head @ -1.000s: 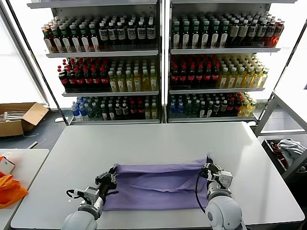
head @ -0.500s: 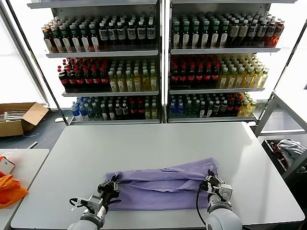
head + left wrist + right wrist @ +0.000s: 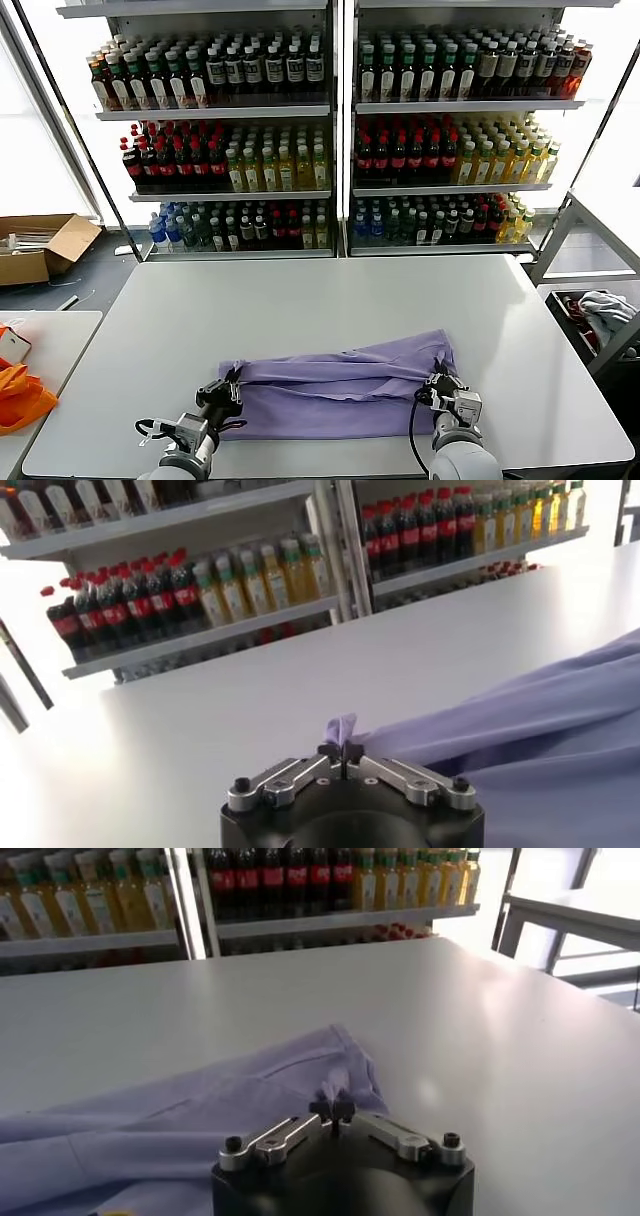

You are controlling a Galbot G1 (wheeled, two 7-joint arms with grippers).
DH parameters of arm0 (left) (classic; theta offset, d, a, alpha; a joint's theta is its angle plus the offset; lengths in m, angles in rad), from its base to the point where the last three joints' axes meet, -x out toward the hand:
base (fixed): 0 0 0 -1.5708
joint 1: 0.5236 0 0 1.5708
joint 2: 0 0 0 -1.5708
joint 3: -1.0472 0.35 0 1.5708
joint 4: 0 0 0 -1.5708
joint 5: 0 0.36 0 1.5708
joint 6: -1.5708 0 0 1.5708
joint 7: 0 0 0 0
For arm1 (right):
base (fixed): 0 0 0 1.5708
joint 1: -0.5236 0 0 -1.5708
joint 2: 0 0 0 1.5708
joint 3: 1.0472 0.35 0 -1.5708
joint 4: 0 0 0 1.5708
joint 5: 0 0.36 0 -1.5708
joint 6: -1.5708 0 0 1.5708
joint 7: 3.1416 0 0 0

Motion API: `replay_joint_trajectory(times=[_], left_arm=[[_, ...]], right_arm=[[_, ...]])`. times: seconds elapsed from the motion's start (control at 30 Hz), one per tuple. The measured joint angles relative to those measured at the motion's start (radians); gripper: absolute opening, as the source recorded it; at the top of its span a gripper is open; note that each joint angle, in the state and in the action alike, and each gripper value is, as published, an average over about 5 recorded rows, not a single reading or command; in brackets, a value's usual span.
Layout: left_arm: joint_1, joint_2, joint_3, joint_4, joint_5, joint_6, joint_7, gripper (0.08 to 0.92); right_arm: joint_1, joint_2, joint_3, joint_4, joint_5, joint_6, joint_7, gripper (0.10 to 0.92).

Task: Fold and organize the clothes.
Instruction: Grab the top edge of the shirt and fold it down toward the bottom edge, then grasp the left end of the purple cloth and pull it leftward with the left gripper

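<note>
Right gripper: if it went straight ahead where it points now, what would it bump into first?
The right gripper is shut on the lavender cotton T-shirt, so probably that cloth first, then bare white table; depth is unclear.

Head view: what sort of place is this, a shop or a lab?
Probably a mock retail or test space: shelves of bottled drinks stand behind a plain white table holding a lavender T-shirt, with a cardboard box on the floor.

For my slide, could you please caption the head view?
Both grippers, left and right, pinch the lavender T-shirt at opposite ends on the white table.
</note>
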Motion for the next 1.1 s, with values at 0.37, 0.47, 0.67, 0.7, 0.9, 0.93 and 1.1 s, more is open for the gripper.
replay_joint_trajectory(times=[0.37, 0.47, 0.67, 0.7, 0.9, 0.93, 1.1], left_arm=[[0.037, -0.023, -0.003, -0.027, 0.036, 0.014, -0.007, 0.157], [0.046, -0.033, 0.001, -0.045, 0.042, 0.012, -0.013, 0.243], [0.052, -0.058, -0.003, -0.096, 0.056, 0.004, -0.033, 0.417], [0.052, -0.064, -0.006, -0.103, 0.058, 0.004, -0.037, 0.451], [0.063, -0.103, -0.03, -0.125, 0.065, 0.007, -0.063, 0.625], [0.066, -0.109, -0.035, -0.125, 0.066, 0.008, -0.066, 0.651], [0.078, -0.135, -0.049, -0.114, 0.062, 0.004, -0.081, 0.785]], right_arm=[[-0.021, -0.008, 0.005, 0.035, -0.015, -0.004, -0.026, 0.215], [-0.031, -0.016, 0.014, 0.075, -0.009, -0.003, -0.039, 0.301], [-0.042, -0.04, 0.032, 0.19, 0.006, -0.01, -0.051, 0.466], [-0.045, -0.043, 0.032, 0.207, 0.007, -0.011, -0.052, 0.509], [-0.053, -0.051, 0.033, 0.272, 0.014, -0.012, -0.056, 0.682], [-0.054, -0.053, 0.034, 0.278, 0.015, -0.011, -0.057, 0.708], [-0.056, -0.064, 0.033, 0.297, 0.02, -0.013, -0.06, 0.811]])
